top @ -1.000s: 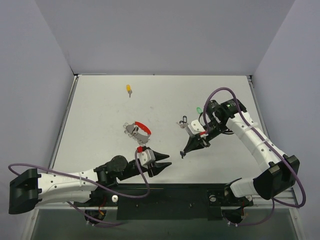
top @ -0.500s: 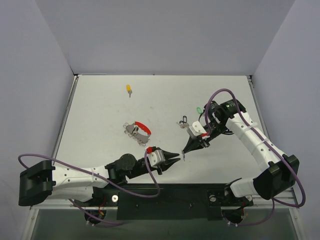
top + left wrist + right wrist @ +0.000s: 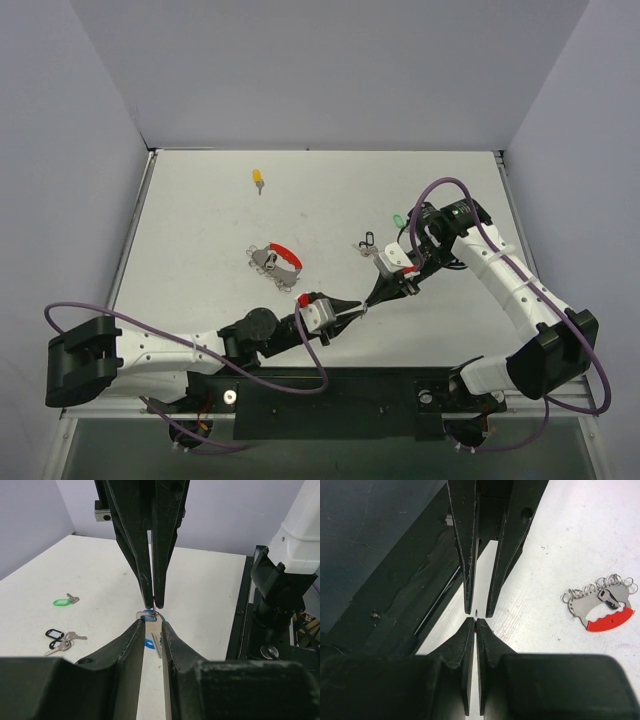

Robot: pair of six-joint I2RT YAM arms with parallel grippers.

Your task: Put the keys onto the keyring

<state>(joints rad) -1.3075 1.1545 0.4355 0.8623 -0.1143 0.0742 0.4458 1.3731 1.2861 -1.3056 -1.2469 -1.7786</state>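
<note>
Hidden: blue key (image 3: 148, 642) mostly masked, unreadable from above | Left tool (image 3: 353, 308): arm stretched low and rightward, jaws narrowly apart, not yet clamping the key's sides | Right tool (image 3: 371, 301): angled down, tip to tip with left, pinched together on key's thin metal top | Keyring (image 3: 275, 258): flat on tabletop (image 3: 200, 220), well apart.

You are looking at two arms built alike: left arm (image 3: 160, 348) and right arm (image 3: 510, 285) are both wearing white shells between black joints and black blocks. A purple cable (image 3: 70, 310) is running along each. A green key tag is lying on the table by the right one, and a red tab (image 3: 301, 299) is showing at each wrist. Fingers (image 3: 122, 650) are tapering long, black and pointed; a small screw (image 3: 102, 516) is showing on the housing of the right gripper (image 3: 153, 604)
</note>
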